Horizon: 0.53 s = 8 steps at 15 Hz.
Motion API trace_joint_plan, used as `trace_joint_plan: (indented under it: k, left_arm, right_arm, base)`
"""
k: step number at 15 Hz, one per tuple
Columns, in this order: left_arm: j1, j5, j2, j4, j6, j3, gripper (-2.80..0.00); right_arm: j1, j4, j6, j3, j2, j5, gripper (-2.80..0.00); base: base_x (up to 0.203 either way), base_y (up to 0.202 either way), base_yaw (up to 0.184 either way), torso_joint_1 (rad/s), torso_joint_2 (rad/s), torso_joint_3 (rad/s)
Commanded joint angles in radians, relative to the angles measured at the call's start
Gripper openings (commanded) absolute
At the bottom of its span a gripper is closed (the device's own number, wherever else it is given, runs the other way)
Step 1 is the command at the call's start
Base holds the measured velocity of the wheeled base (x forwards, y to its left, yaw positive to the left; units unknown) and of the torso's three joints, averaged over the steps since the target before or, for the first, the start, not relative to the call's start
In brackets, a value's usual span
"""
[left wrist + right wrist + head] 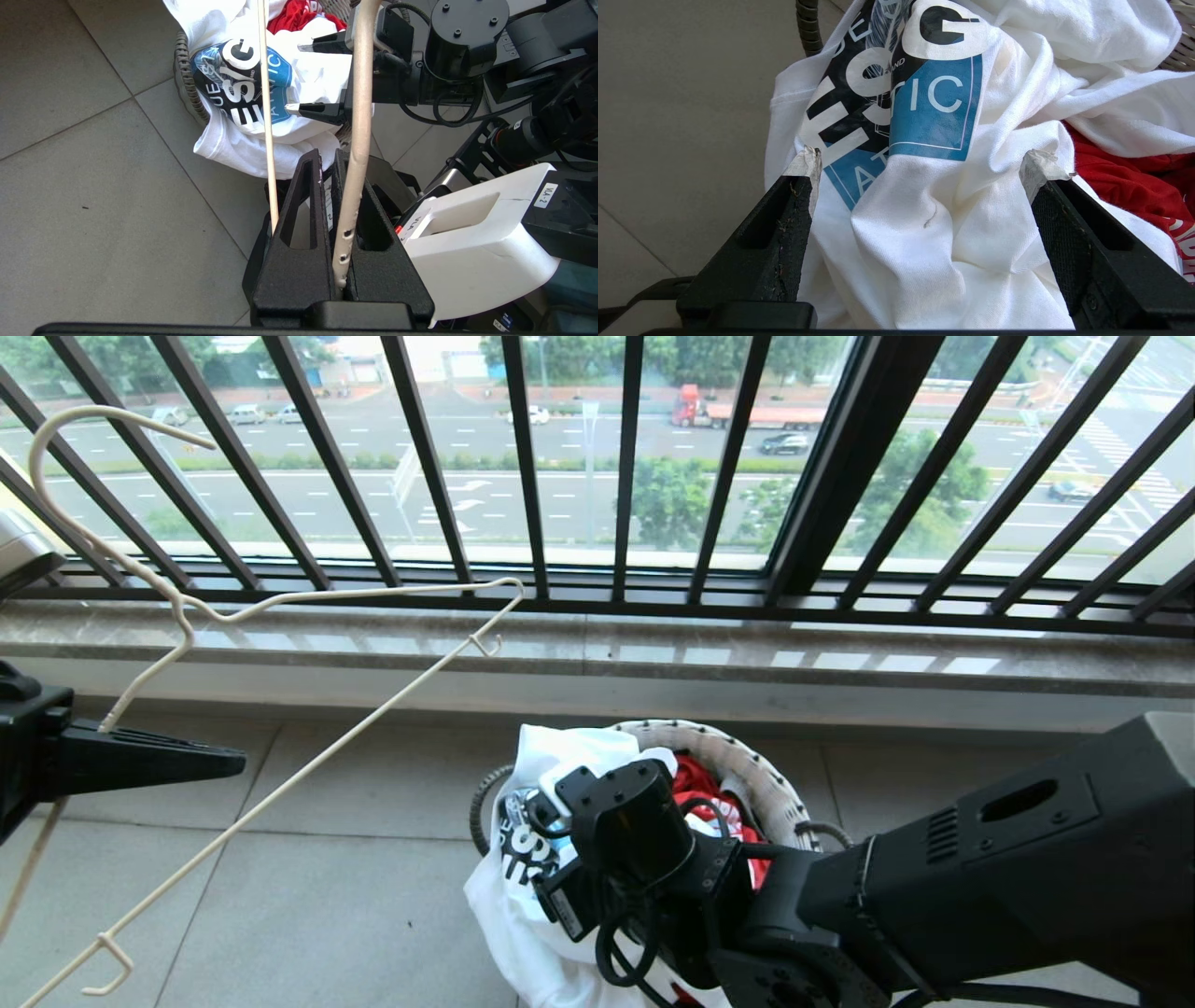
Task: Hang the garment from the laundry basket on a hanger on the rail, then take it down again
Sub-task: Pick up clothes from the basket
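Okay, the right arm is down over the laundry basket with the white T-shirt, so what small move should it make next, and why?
Probably lower the right end effector a little and close on the raised fold of the garment. It is open, straddling that fold above the laundry basket, gripping nothing, while the left end effector holds the hanger ready.
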Motion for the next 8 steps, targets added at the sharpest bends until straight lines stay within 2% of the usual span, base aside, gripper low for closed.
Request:
trace_joint_plan:
  k: [1, 2, 3, 8]
  left_arm:
    - [0.000, -0.006, -0.001, 0.005, 0.003, 0.000, -2.80]
    - [0.000, -0.006, 0.000, 0.005, 0.003, 0.000, -2.80]
    - [0.001, -0.006, -0.001, 0.005, 0.003, 0.001, -2.80]
    - [0.001, -0.006, -0.001, 0.005, 0.003, 0.002, -2.80]
  right_arm:
    - [0.001, -0.099, -0.062, 0.024, 0.076, -0.043, 0.00]
    - [0.001, -0.116, -0.080, 0.033, 0.083, -0.045, 0.00]
    - [0.001, -0.118, -0.082, 0.035, 0.083, -0.046, -2.80]
    - [-0.001, -0.117, -0.085, 0.035, 0.080, -0.063, -2.80]
  base:
    - [0.000, 0.000, 0.000, 0.000, 0.00, 0.000]
    - [0.000, 0.000, 0.000, 0.000, 0.00, 0.000]
    - [0.000, 0.000, 0.000, 0.000, 0.00, 0.000]
    - [0.000, 0.000, 0.000, 0.000, 0.00, 0.000]
